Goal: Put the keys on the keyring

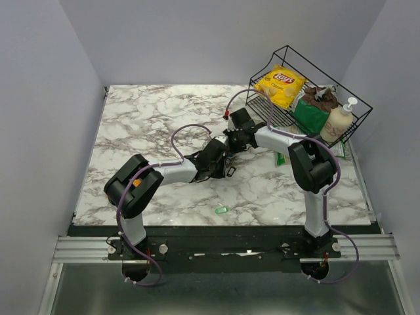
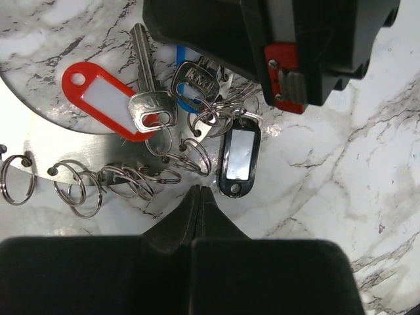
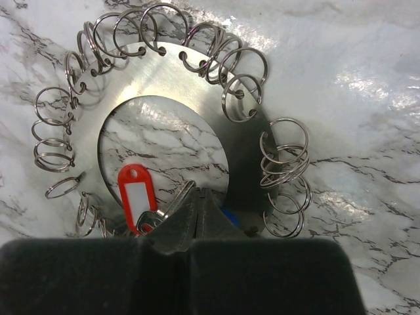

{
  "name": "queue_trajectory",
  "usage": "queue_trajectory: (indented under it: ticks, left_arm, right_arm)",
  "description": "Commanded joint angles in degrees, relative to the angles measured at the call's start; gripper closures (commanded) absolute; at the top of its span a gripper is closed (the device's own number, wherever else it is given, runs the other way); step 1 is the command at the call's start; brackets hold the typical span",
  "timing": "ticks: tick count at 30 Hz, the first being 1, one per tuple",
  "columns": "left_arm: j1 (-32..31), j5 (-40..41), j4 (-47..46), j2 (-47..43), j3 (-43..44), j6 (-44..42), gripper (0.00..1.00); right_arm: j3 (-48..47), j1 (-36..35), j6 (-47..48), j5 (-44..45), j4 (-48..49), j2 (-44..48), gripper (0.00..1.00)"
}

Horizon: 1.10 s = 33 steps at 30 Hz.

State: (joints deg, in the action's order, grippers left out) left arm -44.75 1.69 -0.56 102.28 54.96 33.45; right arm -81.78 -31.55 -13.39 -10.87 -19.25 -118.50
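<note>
The keyring (image 3: 197,88) is a flat silvery ring plate hung with many split rings, lying on the marble; it also shows in the left wrist view (image 2: 65,147). A bunch on it holds a silver key (image 2: 147,98) with a red tag (image 2: 98,98), a second key (image 2: 195,82), a blue tag (image 2: 178,56) and a black tag (image 2: 239,154). A green-headed key (image 1: 221,210) lies alone near the front edge. My left gripper (image 2: 199,191) is shut and empty, tips just short of the rings. My right gripper (image 3: 201,193) is shut, tips beside the red-tagged key (image 3: 172,202).
A black wire basket (image 1: 357,105) at the back right holds a yellow chip bag (image 1: 280,84), a green pack and a pump bottle (image 1: 338,121). The two arms meet at the table's middle, grippers close together. The right gripper's body (image 2: 282,39) fills the top of the left wrist view.
</note>
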Motion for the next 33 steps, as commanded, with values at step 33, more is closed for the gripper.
queue_trajectory:
  ticks: [33]
  left_arm:
    - [8.1,15.0,6.36,1.7,2.43,-5.41,1.0]
  right_arm:
    - [0.66,-2.55,0.91,-11.54,-7.3,-1.12,0.99]
